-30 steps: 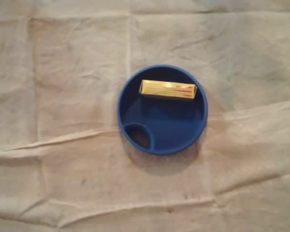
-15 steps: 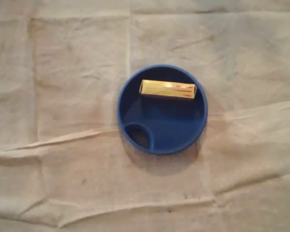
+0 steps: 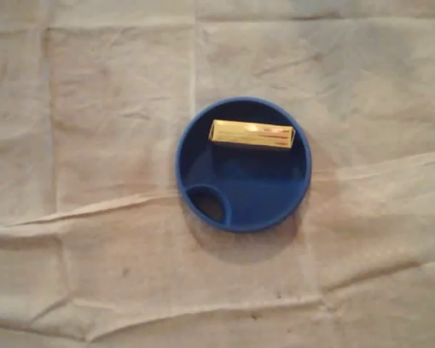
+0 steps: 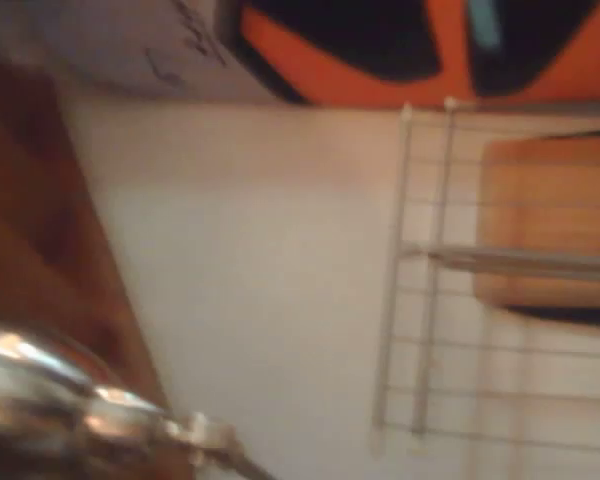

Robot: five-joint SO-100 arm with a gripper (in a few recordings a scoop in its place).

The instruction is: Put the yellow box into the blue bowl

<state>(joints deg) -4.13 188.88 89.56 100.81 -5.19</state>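
Across the overhead view, from the left edge inward, a creased beige cloth (image 3: 94, 145) is seen covering the whole surface, with fold lines running both up-down and across. Near the middle of the picture the blue bowl (image 3: 180, 163) is set on this cloth. A small oval compartment (image 3: 209, 204) is walled off at the bowl's lower left; the rest is one large compartment.

The yellow box (image 3: 251, 135) is found lying inside that large compartment, in its upper part. Its long axis is laid left to right across the picture, tipped very slightly so that the right end sits a little lower. Red markings are carried toward the right end, which is pointed at the bowl's upper-right wall and lies against or just beside it. The left end is kept a little apart from the wall.

In the blurred wrist view, a brown surface (image 4: 30, 250) and a shiny metallic shape (image 4: 50, 400) are shown at the left, then a pale wall (image 4: 250, 280), then a white wire rack (image 4: 420, 270).

How far the jaws are parted, and whether anything is held, cannot be told.
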